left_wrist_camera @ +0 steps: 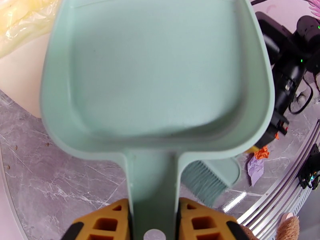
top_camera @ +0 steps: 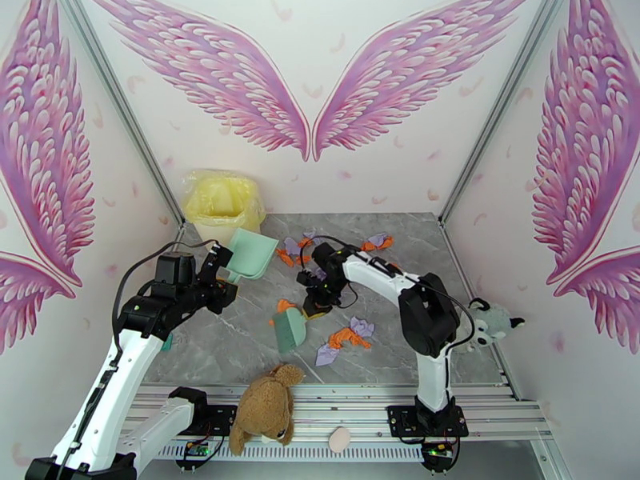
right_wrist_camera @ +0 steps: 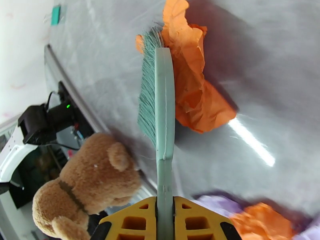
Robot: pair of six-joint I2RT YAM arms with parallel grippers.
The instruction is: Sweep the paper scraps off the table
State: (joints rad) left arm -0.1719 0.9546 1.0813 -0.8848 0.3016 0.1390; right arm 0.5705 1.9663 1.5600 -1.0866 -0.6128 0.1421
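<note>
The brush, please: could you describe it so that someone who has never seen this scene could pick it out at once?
On the grey marble table, look near the middle, beyond the brown plush toy. The brush is the narrow mint-green tool with bristles, gripped by the right claw, beside an orange scrap; the same-coloured dustpan is a wide scoop.

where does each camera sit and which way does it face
Top external: above and behind the arm bases, looking down and forward over the table to the winged wall; both arms show, left gripper on the dustpan, right gripper on the brush.
Left wrist: from the wrist, looks along the dustpan's handle; its yellow fingers clamp it.
Right wrist: from the wrist, looks along the brush at an orange scrap; its yellow fingers pinch the handle.
Shared: plush bear in top and right wrist views; brush in all three.
</note>
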